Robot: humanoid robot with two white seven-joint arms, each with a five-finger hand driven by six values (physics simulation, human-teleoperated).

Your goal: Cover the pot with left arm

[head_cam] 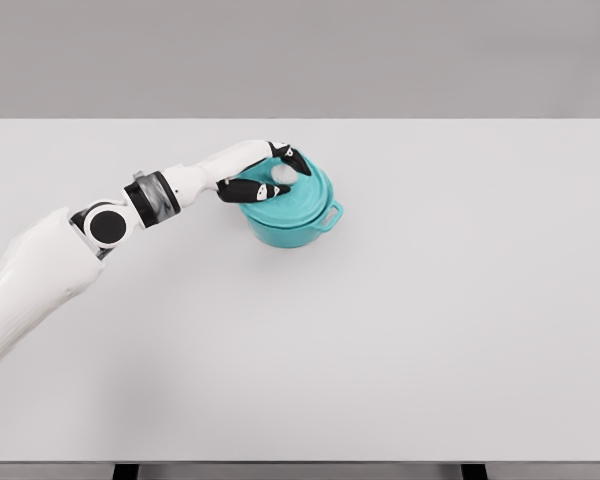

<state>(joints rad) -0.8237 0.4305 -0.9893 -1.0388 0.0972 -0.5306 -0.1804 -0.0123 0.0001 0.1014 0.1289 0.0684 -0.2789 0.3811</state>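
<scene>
A teal pot [292,215] stands on the white desk [430,320], left of the middle and toward the far half of the surface. Its lid [285,195], the same teal, sits on top of the pot, with a white knob [281,174] at its centre. One loop handle [333,215] projects from the pot's right side.

The left arm [40,275] enters from the lower left and reaches across to the pot. The left robot hand [265,172] lies over the lid, its dark-tipped fingers [248,190] curled around the white knob and gripping it; one finger runs along the near side of the knob, another along the far side.

No brand, label or writing can be read on the pot, the lid, the arm or the desk. The right arm does not show in the head view.
</scene>
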